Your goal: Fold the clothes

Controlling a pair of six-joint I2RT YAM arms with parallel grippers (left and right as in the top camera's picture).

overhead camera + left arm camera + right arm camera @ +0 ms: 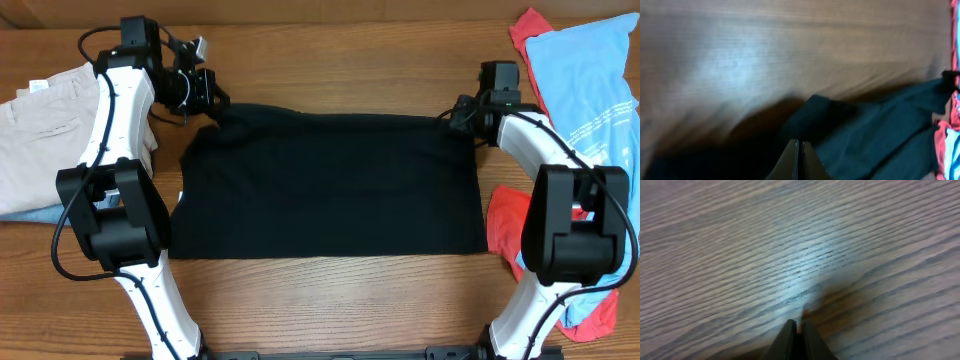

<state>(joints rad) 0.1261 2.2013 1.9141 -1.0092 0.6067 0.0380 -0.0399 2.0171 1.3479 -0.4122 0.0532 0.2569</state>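
Wood-grain desk point(330, 310), smooth, soft sheen. The black T-shirt point(330, 185): matt soft cloth. The light-blue shirt point(590, 90): thin cloth, white print. The red shirt point(505, 225): matt cloth. The beige garment point(45, 140): matt woven cloth. The arm shells point(118, 110): smooth white plastic.

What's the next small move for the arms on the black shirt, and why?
Likely raise both grippers together and draw the far edge of the black T-shirt toward its near edge. The left gripper and right gripper are shut at its two far corners, and its far edge is lifted at the left one. Whether the right one pinches cloth isn't clear.
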